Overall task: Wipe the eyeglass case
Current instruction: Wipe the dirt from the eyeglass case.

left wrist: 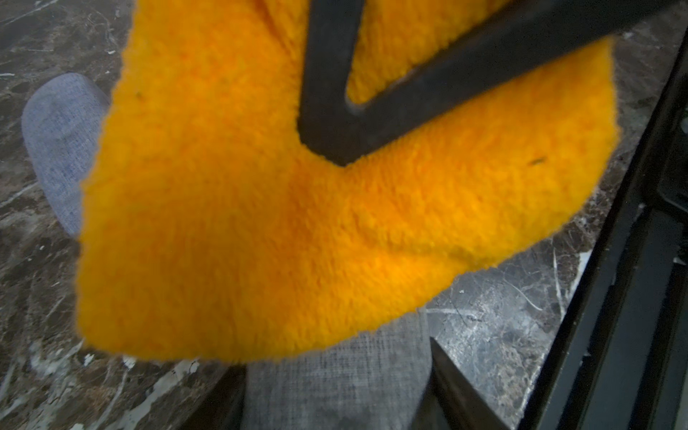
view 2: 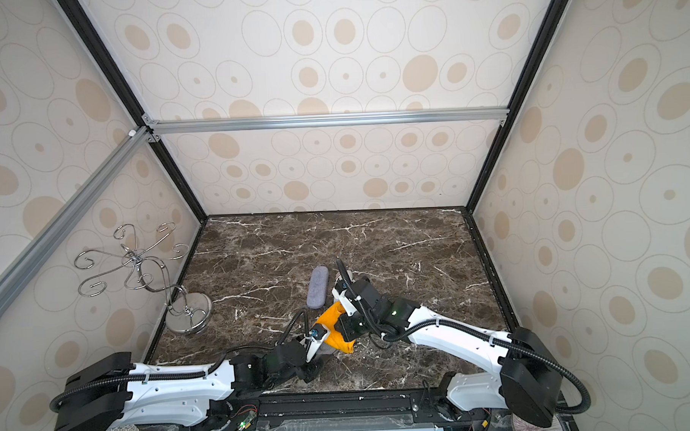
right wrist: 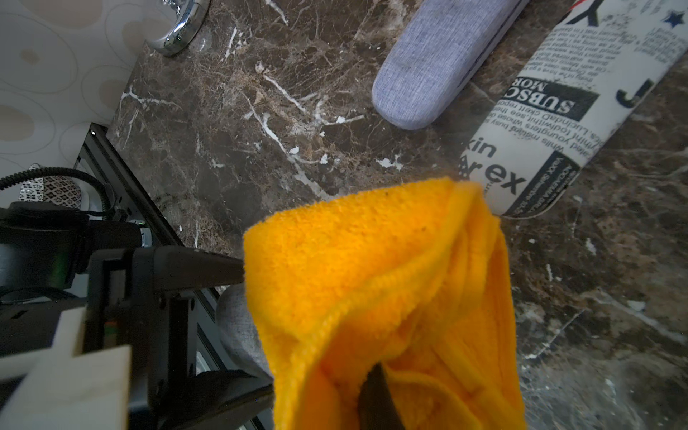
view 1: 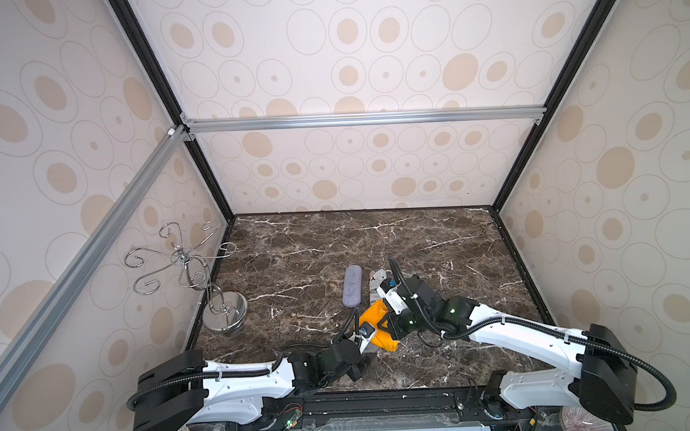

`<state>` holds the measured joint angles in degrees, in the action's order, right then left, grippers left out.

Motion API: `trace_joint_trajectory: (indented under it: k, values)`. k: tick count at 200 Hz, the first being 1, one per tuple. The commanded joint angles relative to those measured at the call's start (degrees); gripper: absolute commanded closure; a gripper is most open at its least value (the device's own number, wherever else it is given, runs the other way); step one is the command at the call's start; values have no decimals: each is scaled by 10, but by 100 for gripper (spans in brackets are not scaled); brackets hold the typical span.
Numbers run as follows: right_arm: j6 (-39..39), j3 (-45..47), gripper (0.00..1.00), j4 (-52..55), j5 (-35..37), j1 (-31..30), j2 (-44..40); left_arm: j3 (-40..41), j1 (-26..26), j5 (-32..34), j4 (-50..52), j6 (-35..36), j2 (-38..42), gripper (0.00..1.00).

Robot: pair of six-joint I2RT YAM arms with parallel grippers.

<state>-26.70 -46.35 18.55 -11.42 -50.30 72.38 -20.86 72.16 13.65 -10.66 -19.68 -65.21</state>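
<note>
Currently: my left gripper (left wrist: 331, 376) is clamped on the case (right wrist: 238, 327), lower centre in both top views. My right gripper (right wrist: 378, 394) pinches the cloth (right wrist: 372, 279) draped over it. Risks: hard strokes could twist the case loose; the cloth may snag on the left jaws.

Robot test cell in a lab, not a real room. Giveaways: aluminium extrusion rails (view 1: 363, 119) + black frame posts (view 1: 208, 178) holding flat wall panels (view 1: 369, 65) papered w/ beige ovals. The marble-look bench (view 1: 297, 242) is boxed in on three sides. Left arm (view 1: 242, 382) & right arm (view 1: 529, 330) sit on a black base rail (view 1: 381, 400) at the front edge. Props are homely: chrome hook stand (view 1: 225, 309), grey eyeglass case (view 1: 352, 285).
</note>
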Motion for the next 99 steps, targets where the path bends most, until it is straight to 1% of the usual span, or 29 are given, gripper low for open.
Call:
trace_joint_trajectory:
  k: [1,11,27,45,58,75,89,99]
  values:
    - [-13,13,100,60,44,25,-6,-16,3,0,-100,-3,41,56]
    - [-10,14,100,71,54,41,-15,-6,3,-11,-103,-12,54,56]
    - [-2,16,100,91,76,61,-36,11,-9,-49,-108,-34,78,57]
    - [5,21,100,99,71,80,-76,25,-32,-98,-104,-63,100,58]
    - [9,25,100,98,52,91,-111,36,-57,-139,-106,-87,113,58]
    - [12,33,100,82,29,92,-156,51,-98,-214,-135,-121,122,58]
    - [17,42,100,59,-11,92,-185,56,-121,-264,-158,-145,122,57]
    - [17,47,100,45,-39,92,-198,53,-128,-290,-167,-158,119,56]
